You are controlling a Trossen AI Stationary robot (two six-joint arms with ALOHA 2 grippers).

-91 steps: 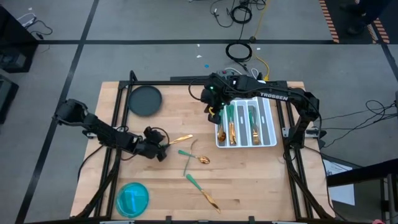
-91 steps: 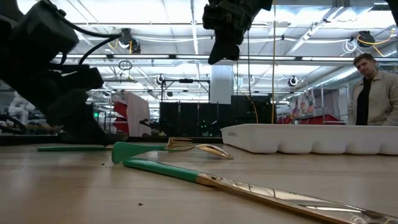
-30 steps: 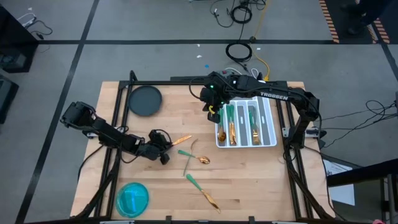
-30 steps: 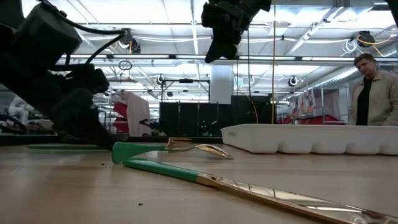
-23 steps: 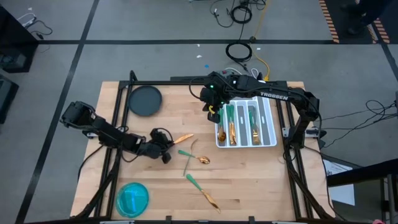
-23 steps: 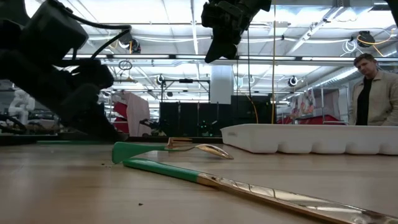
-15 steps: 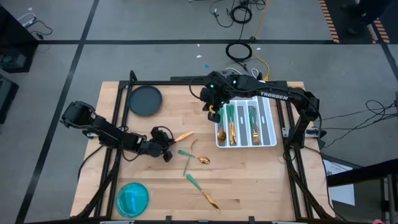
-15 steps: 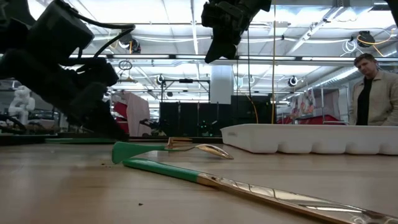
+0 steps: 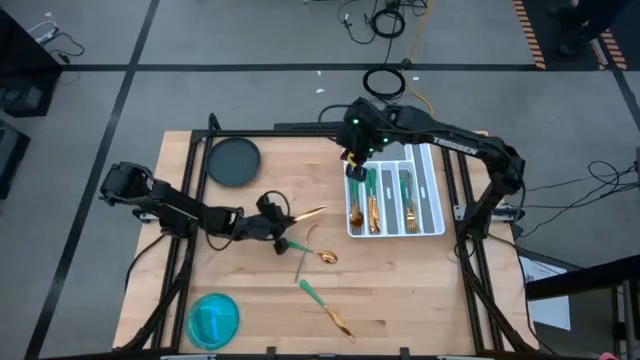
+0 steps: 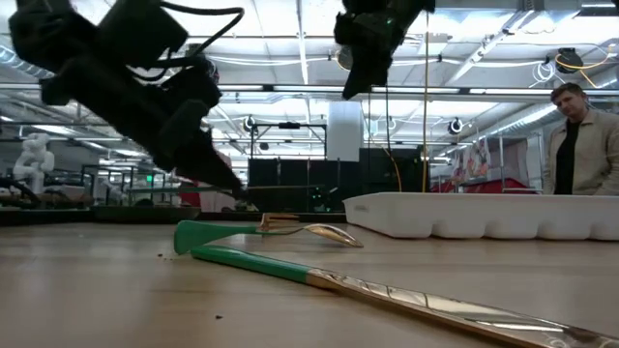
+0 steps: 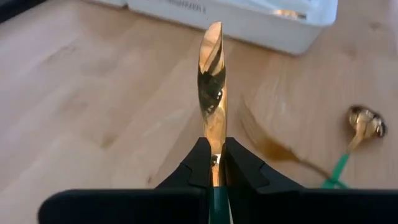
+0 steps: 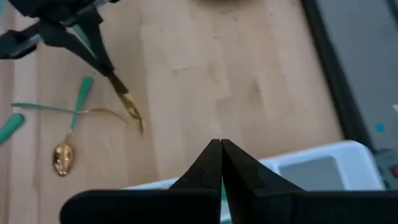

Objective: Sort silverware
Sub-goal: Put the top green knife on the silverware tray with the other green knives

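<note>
Left gripper point(image 11: 212, 163) clamped on knife point(image 11: 211, 74), lifted, blade ahead toward tray point(image 9: 432, 205): transport step. Next: carry to knife compartment. Right gripper point(image 12: 219, 158) closed, over tray.

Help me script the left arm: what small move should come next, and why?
Probably carry the knife toward the white tray. The left claw is shut on its handle with the blade lifted off the table, and the tray lies ahead of the tip.

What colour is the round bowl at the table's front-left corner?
Translucent blue; the round bowl shows best in the high view.
</note>
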